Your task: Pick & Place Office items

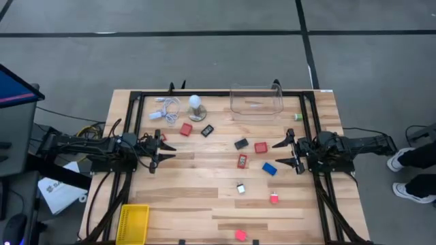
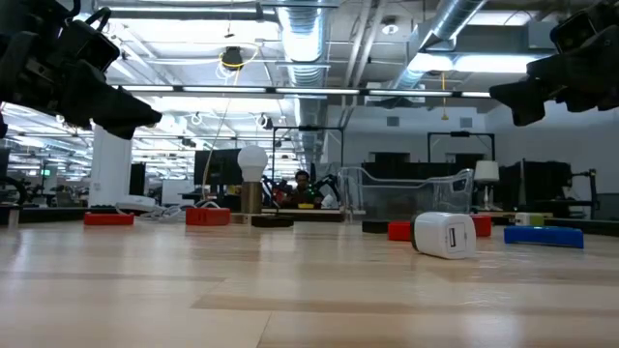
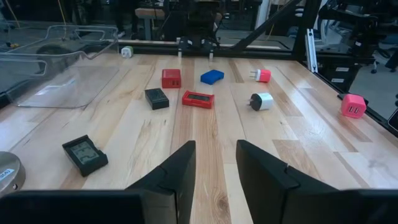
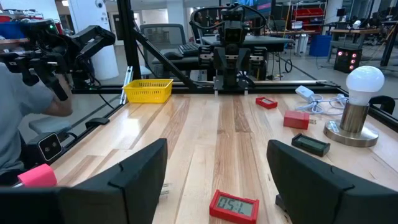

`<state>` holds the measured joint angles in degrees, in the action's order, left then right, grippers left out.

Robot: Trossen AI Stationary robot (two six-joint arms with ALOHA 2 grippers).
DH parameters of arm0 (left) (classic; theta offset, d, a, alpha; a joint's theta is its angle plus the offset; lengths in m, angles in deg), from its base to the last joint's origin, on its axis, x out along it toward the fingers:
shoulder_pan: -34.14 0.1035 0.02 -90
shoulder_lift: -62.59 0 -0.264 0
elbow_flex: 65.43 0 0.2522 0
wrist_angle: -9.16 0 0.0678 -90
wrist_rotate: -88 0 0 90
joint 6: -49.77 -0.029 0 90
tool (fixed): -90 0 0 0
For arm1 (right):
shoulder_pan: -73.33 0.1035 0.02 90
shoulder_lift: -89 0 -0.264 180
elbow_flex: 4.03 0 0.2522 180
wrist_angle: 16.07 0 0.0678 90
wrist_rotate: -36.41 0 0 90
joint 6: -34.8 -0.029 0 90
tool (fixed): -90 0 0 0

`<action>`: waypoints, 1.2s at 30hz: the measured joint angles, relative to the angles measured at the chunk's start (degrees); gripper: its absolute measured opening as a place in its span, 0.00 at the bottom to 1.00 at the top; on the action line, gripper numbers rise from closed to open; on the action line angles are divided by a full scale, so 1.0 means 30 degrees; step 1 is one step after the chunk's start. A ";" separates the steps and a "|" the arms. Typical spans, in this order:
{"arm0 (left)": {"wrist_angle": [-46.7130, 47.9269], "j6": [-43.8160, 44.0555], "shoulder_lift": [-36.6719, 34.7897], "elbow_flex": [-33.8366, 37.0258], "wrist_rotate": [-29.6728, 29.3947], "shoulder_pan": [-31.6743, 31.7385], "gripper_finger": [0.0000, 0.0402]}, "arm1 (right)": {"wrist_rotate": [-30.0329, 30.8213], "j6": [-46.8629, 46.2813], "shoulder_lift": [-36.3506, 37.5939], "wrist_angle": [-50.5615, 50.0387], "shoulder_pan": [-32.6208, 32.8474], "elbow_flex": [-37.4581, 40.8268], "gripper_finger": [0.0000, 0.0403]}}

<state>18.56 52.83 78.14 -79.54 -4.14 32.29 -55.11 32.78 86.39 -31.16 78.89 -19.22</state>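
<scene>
**Hovering over scattered blocks, nothing gripped yet**

Both arms are parked above the table (image 1: pixel 204 204), facing each other, so the items between them stay reachable. Left gripper (image 3: pixel 214 163) is held with a narrow gap, empty. Right gripper (image 4: pixel 217 171) is held wide, empty.

Office items lie loose on the wood, none binned; clear bin (image 1: pixel 256 101) and yellow basket (image 1: pixel 133 223) appear empty. Just ahead of the right gripper sit the blue block (image 1: pixel 270 168), red block (image 1: pixel 261 147) and red display block (image 4: pixel 234 206). Ahead of the left gripper, farther off: black display block (image 3: pixel 85 154), black block (image 3: pixel 157 98). White adapter (image 2: pixel 444 235) and pink plugs are seen off to the side.

Items look small, flat, rectangular, hard-shelled; likely easy pinch grasps.
</scene>
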 joint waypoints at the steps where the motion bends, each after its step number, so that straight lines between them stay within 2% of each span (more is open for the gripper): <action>1: 0.0004 -0.0001 -0.0002 0.0002 0.0003 0.0000 0.28 | 0.0000 0.0000 0.0000 0.0000 0.0001 -0.0001 0.67; 18: 0.0000 -0.0001 -0.0002 0.0003 -0.0001 0.0000 0.28 | 0.0030 0.0082 0.0000 0.0017 -0.0005 0.0002 0.67; 23: 0.0000 -0.0002 0.0000 0.0004 -0.0004 0.0000 0.28 | 0.1086 0.2181 0.0000 0.1722 -0.0303 0.0021 0.67; 31: 0.0000 -0.0003 -0.0007 -0.0003 0.0001 0.0000 0.28 | 0.1006 -0.4513 0.0000 0.4027 -0.0101 0.0021 0.67; 36: -0.0202 -0.0133 0.0001 0.0004 -0.0004 0.0000 0.28 | 0.1027 -0.5042 0.0004 0.5304 -0.0294 0.0002 0.67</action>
<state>17.96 52.43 78.14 -79.53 -4.16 32.29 -52.03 17.66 86.40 -15.24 78.00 -19.22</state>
